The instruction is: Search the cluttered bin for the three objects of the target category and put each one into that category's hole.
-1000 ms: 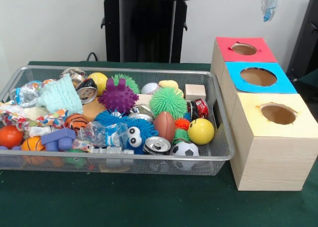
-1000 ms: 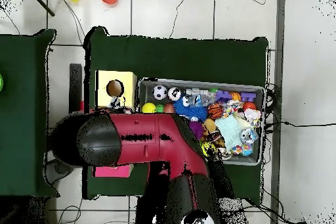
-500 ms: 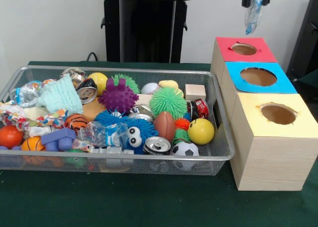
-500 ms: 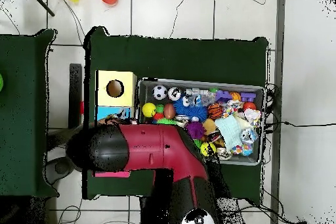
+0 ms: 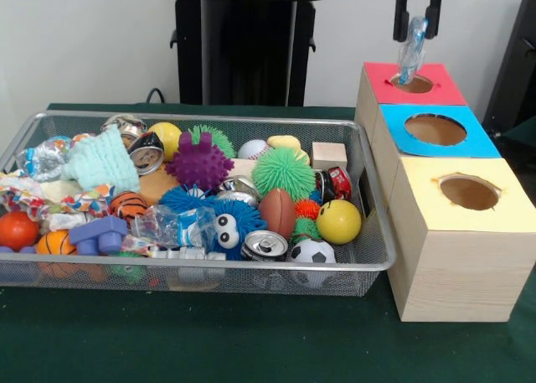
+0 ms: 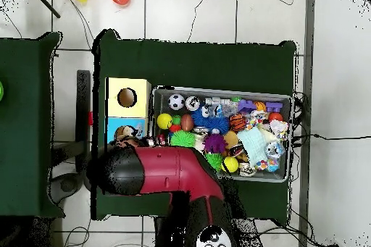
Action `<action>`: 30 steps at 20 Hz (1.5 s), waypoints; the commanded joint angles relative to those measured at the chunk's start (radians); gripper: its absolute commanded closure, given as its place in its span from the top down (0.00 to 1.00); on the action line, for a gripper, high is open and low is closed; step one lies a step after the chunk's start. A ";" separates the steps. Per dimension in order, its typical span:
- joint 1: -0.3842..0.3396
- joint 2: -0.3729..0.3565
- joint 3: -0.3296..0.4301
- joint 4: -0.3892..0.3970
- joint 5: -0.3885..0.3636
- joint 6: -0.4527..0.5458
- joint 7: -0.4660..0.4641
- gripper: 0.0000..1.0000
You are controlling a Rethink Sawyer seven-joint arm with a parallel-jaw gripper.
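Gripper (image 5: pixel 416 27): I see fingers clamped on bottle (image 5: pixel 411 52)
Bottle: hangs upright, tip at red hole (image 5: pixel 413 84)
Bin (image 5: pixel 378 232): at 9 o'clock of boxes, full

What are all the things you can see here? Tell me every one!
Silver wire mesh bin: one, on the green table, full of toys.
See-through plastic bottles: one held in the gripper above the red hole; one at the bin's front; one at its left end.
Pale wooden boxes: three in a row, right of the bin; red-faced hole, blue-faced hole, yellow-faced hole.
Shiny metal drink cans: at least two; front, back.
Spiky balls: purple, green.
Yellow smiley ball: one, right end.
Soccer ball: one, front right.
Brown toy football: one, middle.
Gripper: one, black, top right, shut on a bottle.
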 commanded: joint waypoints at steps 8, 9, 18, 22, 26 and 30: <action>0.071 0.079 -0.049 0.100 0.024 -0.127 0.249 0.00; 0.077 0.085 -0.053 0.097 0.027 -0.133 0.250 0.00; 0.136 0.119 -0.078 0.056 0.077 -0.102 0.289 0.00; 0.179 0.108 -0.117 -0.026 0.094 0.018 0.307 0.00; 0.190 0.161 -0.131 -0.137 0.095 0.086 0.287 0.00; 0.202 0.183 -0.140 -0.169 0.110 0.089 0.290 0.00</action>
